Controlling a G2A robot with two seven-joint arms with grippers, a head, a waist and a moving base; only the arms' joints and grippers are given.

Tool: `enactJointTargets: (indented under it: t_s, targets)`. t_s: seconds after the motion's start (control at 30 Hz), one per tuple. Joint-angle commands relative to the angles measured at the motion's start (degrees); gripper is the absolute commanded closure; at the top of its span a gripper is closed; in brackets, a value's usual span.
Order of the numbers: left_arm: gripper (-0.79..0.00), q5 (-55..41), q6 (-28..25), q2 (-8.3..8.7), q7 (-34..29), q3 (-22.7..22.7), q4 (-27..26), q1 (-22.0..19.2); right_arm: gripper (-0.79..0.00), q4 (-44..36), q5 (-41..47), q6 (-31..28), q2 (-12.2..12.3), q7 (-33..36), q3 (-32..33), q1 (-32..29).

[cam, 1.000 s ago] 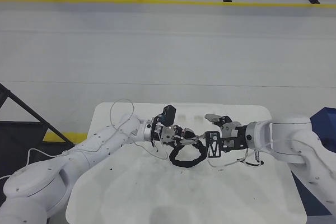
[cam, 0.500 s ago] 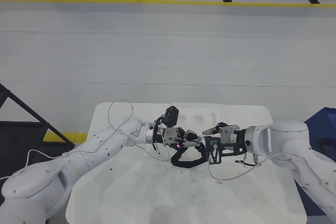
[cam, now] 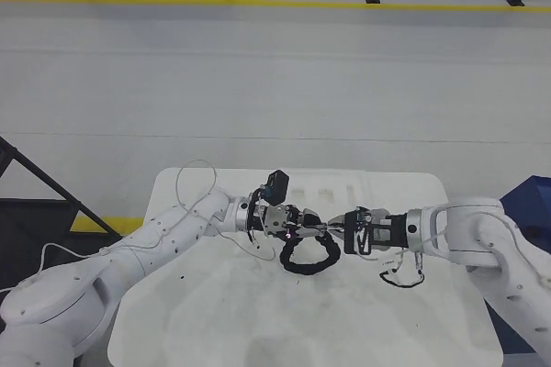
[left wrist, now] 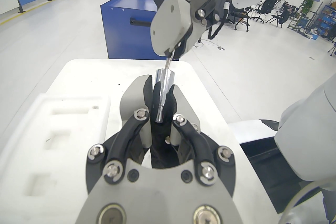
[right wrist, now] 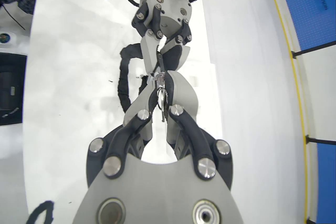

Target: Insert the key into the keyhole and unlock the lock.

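One key [left wrist: 169, 60] moved in, now meeting lock [left wrist: 162, 88]

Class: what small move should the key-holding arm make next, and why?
Probably push the key straight into the lock: its tip sits at the lock's end, blade showing; the right gripper pinches it, the left gripper clamps the lock.

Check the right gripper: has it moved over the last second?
Yes. The right gripper has rolled about its wrist; its part that overlapped the foam tray now sits over its near edge, nearer the robot.
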Motion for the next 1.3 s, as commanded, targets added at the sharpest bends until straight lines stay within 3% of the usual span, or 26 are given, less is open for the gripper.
enactJointTargets:
  t_s: [0.0,0.3,0.53,0.57,0.6,0.63,0.97,1.27]
  targets:
    - [0.000,0.77,0.01,-0.16,0.76,0.00,0.13,0.07,0.000,0.30,3.76,1.09,-0.03,2.41,-0.54,0.35]
    - [0.000,3.56,0.01,-0.91,3.13,0.00,0.80,0.50,0.000,1.92,18.96,14.93,-0.08,6.51,0.16,-2.05]
    - [0.000,4.69,0.01,-1.37,3.94,0.00,1.02,0.55,0.000,0.91,22.39,18.29,0.28,8.33,2.12,-4.02]
    - [0.000,4.95,0.01,-1.41,3.91,0.00,1.08,0.53,-0.083,0.80,22.42,18.24,0.32,8.32,2.38,-4.28]
    - [0.000,5.24,0.01,-1.44,3.65,0.00,1.30,0.59,-0.339,0.67,22.46,18.21,0.37,8.44,2.61,-4.49]
    - [0.000,5.37,0.01,-1.46,3.38,0.00,1.54,0.73,-0.785,0.50,22.42,18.22,0.42,8.61,2.87,-4.63]
    - [0.000,4.79,0.01,-0.25,-4.51,0.00,3.38,4.33,-0.785,-0.21,21.48,14.82,1.09,11.36,5.35,-5.67]
    - [0.000,4.64,0.01,1.32,-10.44,-0.25,8.58,6.36,-0.785,-0.27,20.69,13.17,1.32,11.07,6.32,-6.48]
